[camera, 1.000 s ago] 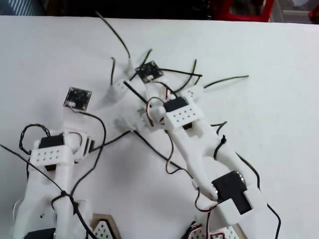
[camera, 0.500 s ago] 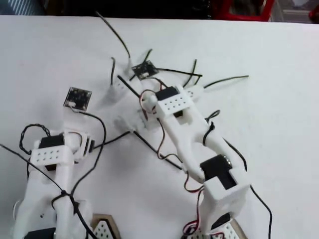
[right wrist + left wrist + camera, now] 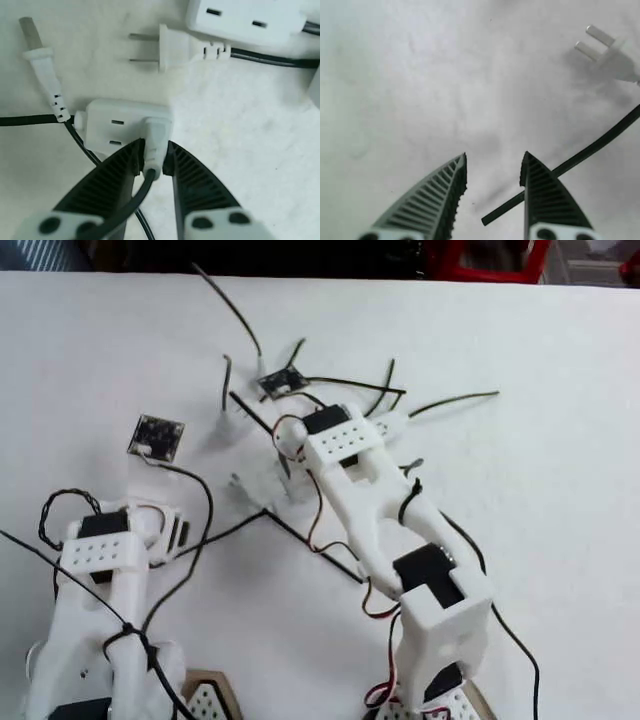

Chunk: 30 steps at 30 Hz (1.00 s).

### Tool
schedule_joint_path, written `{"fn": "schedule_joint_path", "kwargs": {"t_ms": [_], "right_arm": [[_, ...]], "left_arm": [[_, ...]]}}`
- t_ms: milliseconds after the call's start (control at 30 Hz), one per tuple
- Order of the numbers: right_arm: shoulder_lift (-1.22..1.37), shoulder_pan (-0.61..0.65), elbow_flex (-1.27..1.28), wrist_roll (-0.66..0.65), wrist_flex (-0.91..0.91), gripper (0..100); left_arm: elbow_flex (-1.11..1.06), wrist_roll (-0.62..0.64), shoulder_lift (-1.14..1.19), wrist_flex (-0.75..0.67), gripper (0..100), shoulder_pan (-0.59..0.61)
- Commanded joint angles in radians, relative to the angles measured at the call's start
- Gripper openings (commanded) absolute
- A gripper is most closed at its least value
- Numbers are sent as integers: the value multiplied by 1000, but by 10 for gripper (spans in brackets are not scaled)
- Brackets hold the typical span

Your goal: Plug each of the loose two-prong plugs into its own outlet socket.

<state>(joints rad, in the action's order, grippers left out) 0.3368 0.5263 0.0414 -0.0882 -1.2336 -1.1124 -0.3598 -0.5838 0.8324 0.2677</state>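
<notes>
Insertion looks like the step in hand. The right gripper (image 3: 153, 146) has its fingers pinched shut on a plug (image 3: 157, 129), and that plug is nosed into one end of a socket block (image 3: 112, 127) near the middle of the table (image 3: 560, 390). Its prongs are hidden, so it's probably seated, but that can't be confirmed. Next move would be one last push if it needs it, then letting go and backing straight off so the block doesn't get dragged along. After that there's a second plug (image 3: 172, 47) lying loose just beside a spare socket (image 3: 245, 17), prongs pointing away from it, and a third plug (image 3: 45, 70) next to the block. The left gripper (image 3: 494, 157) hangs over bare table with fingers apart, holding nothing, with another plug (image 3: 612, 50) a bit ahead of it. Compared with a second ago, the right arm has swung over toward the left arm's side and pushed farther out. The small dark board (image 3: 280, 383) slid the same way, and the left arm hasn't budged.
</notes>
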Motion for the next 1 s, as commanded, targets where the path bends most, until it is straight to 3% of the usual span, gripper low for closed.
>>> {"fn": "schedule_joint_path", "kwargs": {"t_ms": [0, 200, 600, 800, 967], "right_arm": [[44, 4, -17, 12, 15, 16], [35, -47, -25, 5, 19, 16], [-28, -383, -25, -135, 120, 16], [-30, -432, -37, -152, 116, 19], [-48, -424, -114, -133, 8, 147]], "left_arm": [[0, 3, -30, -20, 188, 8], [0, 3, -30, -20, 188, 10], [0, 3, -30, -20, 188, 10], [0, 3, -30, -20, 188, 10], [0, 3, -30, -20, 188, 10]]}}
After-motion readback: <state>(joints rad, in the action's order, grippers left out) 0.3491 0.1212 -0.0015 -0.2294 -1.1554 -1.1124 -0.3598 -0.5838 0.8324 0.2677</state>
